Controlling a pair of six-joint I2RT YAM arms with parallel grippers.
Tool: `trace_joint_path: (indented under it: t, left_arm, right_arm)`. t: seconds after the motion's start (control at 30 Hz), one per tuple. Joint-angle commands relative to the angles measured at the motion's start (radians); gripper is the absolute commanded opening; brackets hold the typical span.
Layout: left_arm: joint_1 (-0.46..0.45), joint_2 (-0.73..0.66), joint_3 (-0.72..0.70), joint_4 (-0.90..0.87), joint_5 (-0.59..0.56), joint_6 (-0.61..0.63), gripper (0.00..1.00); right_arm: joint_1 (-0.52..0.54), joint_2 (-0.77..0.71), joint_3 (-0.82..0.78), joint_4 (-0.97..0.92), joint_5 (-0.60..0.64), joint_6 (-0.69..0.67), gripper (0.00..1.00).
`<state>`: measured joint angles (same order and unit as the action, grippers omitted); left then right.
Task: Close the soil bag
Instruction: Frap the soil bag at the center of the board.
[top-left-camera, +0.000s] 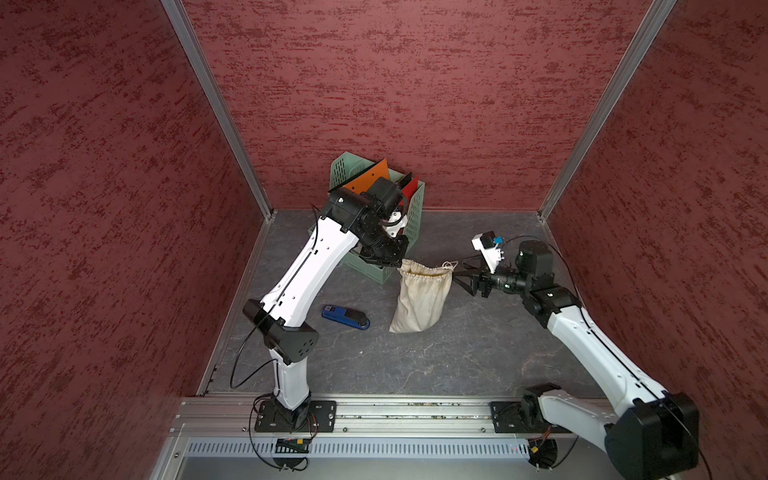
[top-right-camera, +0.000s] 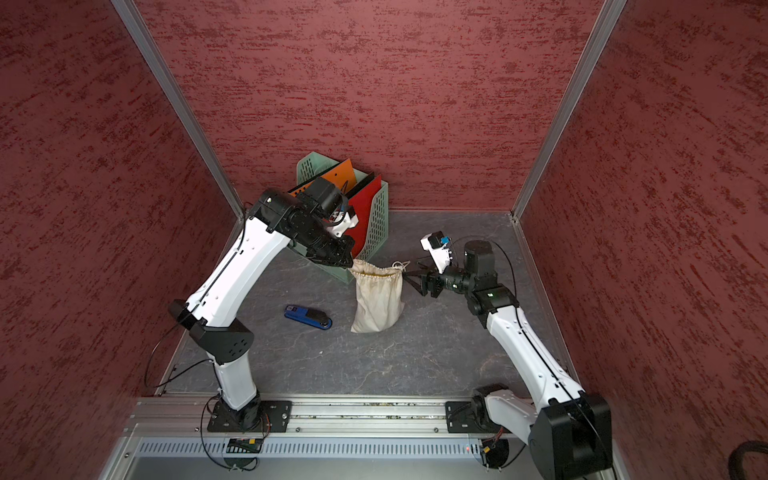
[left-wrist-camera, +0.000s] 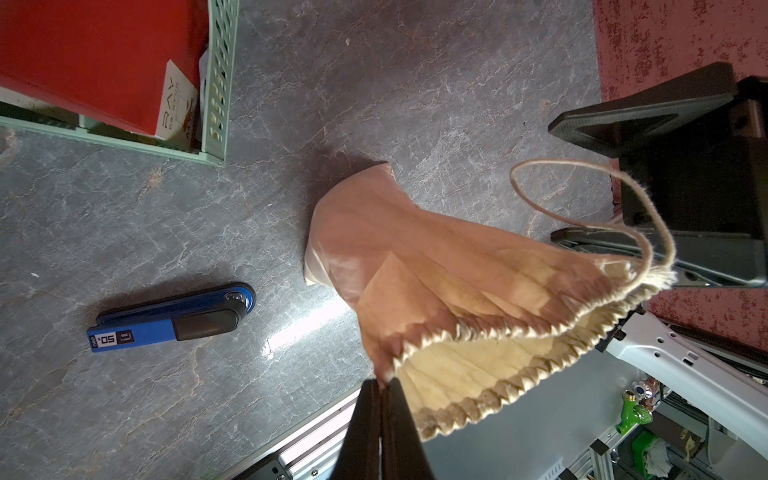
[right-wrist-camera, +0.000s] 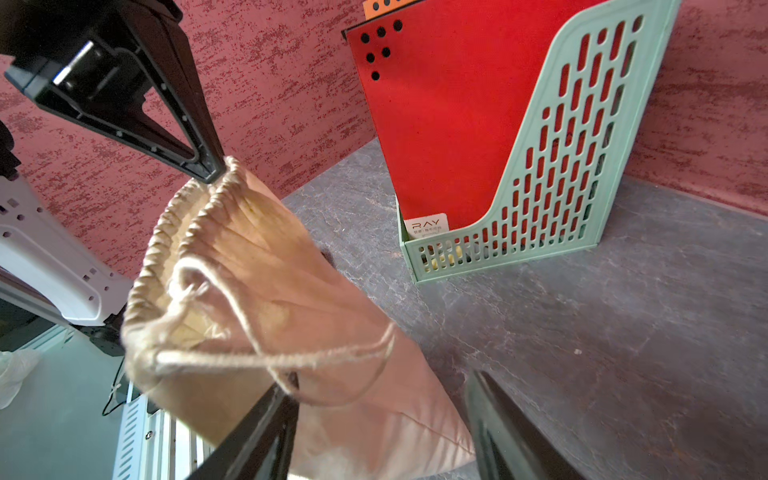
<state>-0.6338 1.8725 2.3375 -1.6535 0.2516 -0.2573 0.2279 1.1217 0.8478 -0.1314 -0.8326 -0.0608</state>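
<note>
The soil bag (top-left-camera: 422, 299) (top-right-camera: 376, 303), a cream cloth drawstring sack, stands on the grey floor with its gathered mouth partly open. My left gripper (top-left-camera: 400, 262) (left-wrist-camera: 384, 380) is shut on the rim at the mouth's left end. My right gripper (top-left-camera: 456, 276) (right-wrist-camera: 380, 380) is open at the mouth's right end, its fingers either side of the upper bag (right-wrist-camera: 257, 266). The thin cord (left-wrist-camera: 582, 166) (right-wrist-camera: 266, 357) loops out from that end and lies against one right finger (right-wrist-camera: 274, 407). Nothing is pinched between the right jaws.
A green file holder (top-left-camera: 409, 232) with red and orange folders stands close behind the bag, under my left wrist. A blue stapler (top-left-camera: 345, 318) (left-wrist-camera: 174, 318) lies on the floor left of the bag. Red walls close three sides; a metal rail (top-left-camera: 395, 409) runs along the front.
</note>
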Motion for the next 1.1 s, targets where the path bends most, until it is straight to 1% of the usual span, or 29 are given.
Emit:
trace_joint_path:
  t: [0.0, 0.2, 0.37, 0.47, 0.57, 0.7, 0.73, 0.77, 0.87, 0.97, 1.03, 1.07]
  left_arm:
    - [0.006, 0.019, 0.033, -0.14, -0.011, -0.007, 0.04]
    - [0.008, 0.02, 0.038, -0.147, -0.012, -0.007, 0.04]
    - [0.008, 0.023, 0.049, -0.156, -0.011, -0.004, 0.04]
    - [0.008, 0.02, 0.047, -0.157, -0.009, -0.003, 0.04]
    - [0.008, 0.017, 0.043, -0.157, -0.006, -0.003, 0.04]
    - [0.008, 0.019, 0.042, -0.157, -0.002, -0.003, 0.04]
    - [0.008, 0.018, 0.042, -0.157, -0.001, -0.003, 0.04]
    - [0.007, 0.017, 0.042, -0.157, -0.001, -0.003, 0.04]
    - [0.009, 0.012, 0.042, -0.157, 0.0, -0.002, 0.04]
    - [0.013, 0.003, 0.042, -0.157, -0.004, -0.005, 0.04]
    - [0.016, -0.004, 0.042, -0.157, -0.005, -0.007, 0.04]
    - [0.016, -0.006, 0.042, -0.157, -0.009, -0.006, 0.04]
  right_arm:
    - [0.027, 0.009, 0.008, 0.099, -0.002, 0.02, 0.68]
    - [0.048, -0.005, -0.027, 0.157, 0.014, 0.039, 0.69]
    - [0.058, -0.015, -0.053, 0.184, 0.071, 0.039, 0.69]
    - [0.063, -0.002, -0.06, 0.216, 0.082, 0.044, 0.68]
    - [0.075, 0.007, -0.066, 0.265, 0.128, 0.045, 0.64]
    - [0.083, 0.026, -0.05, 0.307, 0.149, 0.045, 0.52]
    - [0.085, 0.032, -0.047, 0.314, 0.15, 0.047, 0.46]
    - [0.086, 0.034, -0.043, 0.315, 0.156, 0.046, 0.37]
    - [0.089, 0.026, -0.04, 0.308, 0.179, 0.04, 0.01]
    - [0.09, -0.015, -0.029, 0.245, 0.253, 0.009, 0.0]
    - [0.099, -0.055, -0.011, 0.181, 0.352, -0.035, 0.0]
    - [0.107, -0.073, 0.005, 0.143, 0.423, -0.066, 0.0]
